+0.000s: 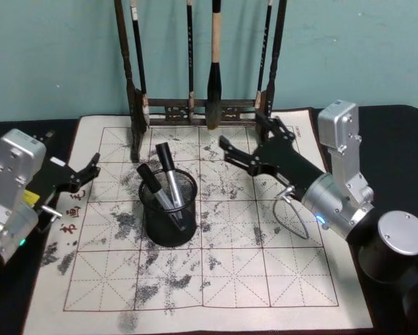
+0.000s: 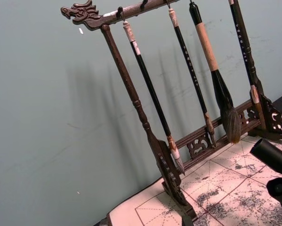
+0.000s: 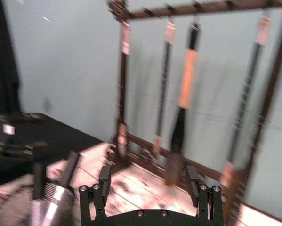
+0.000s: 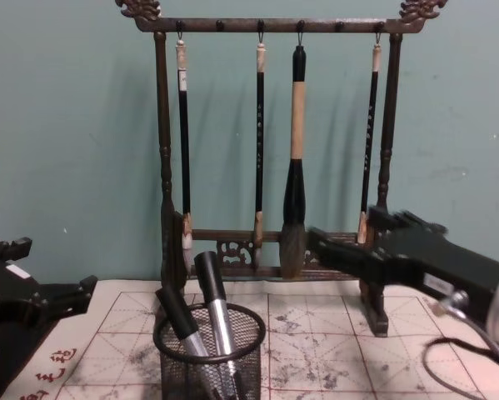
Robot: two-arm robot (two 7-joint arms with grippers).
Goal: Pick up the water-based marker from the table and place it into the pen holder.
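Black mesh holder (image 1: 168,209) props two markers (image 1: 168,183) upright, and right gripper (image 1: 234,155) hangs open, empty; left gripper (image 1: 88,169) open too.

I see a plain teal wall (image 4: 66,125) right behind the surface (image 1: 397,115), which is draped in black. A gridded, ink-stained mat (image 1: 236,279) covers it, and a dark brush rack (image 4: 162,167) stands against the wall.

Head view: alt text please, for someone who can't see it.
A black wire-mesh pen holder stands on an ink-stained gridded calligraphy mat, with two markers upright inside. The right gripper hangs open, empty, just right of it; the left gripper sits at the mat's left edge. A wooden brush rack stands behind.
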